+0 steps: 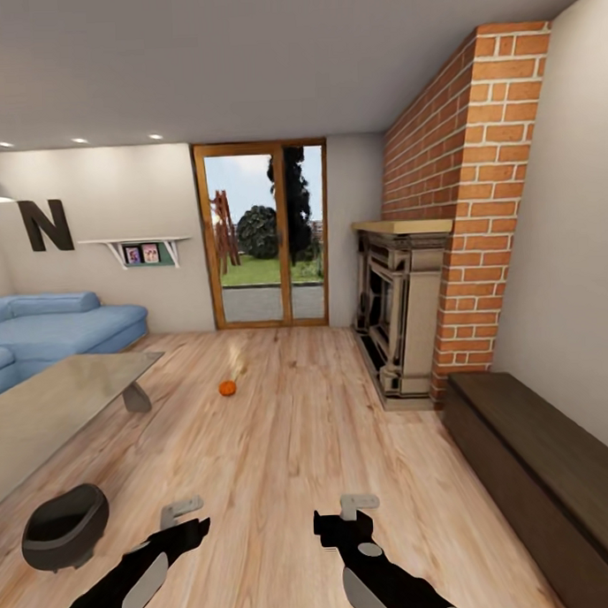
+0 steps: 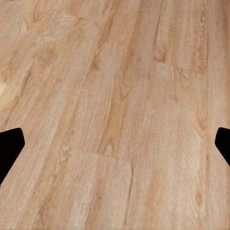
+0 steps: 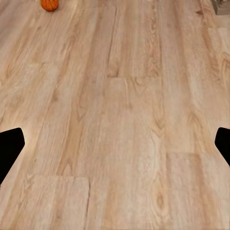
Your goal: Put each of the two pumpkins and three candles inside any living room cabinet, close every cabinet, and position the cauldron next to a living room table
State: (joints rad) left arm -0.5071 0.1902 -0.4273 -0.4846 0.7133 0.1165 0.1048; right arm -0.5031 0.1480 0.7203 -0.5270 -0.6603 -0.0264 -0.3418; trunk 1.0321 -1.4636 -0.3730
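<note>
Pumpkin (image 1: 226, 389) (image 3: 49, 4) beyond right tool (image 3: 115, 143)

One small orange pumpkin (image 1: 226, 388) sits on the wood floor in the middle of the room, just past the far corner of the table (image 1: 52, 405); it shows too at the edge of the right wrist view (image 3: 49, 4). The table is low, with a glossy grey-green top and a slanted grey leg. The cauldron (image 1: 64, 527), dark, round and open-topped, stands upright on the floor close beside the table's near edge. Along the right wall runs the long, low, dark-brown cabinet (image 1: 541, 470), its fronts shut.
</note>
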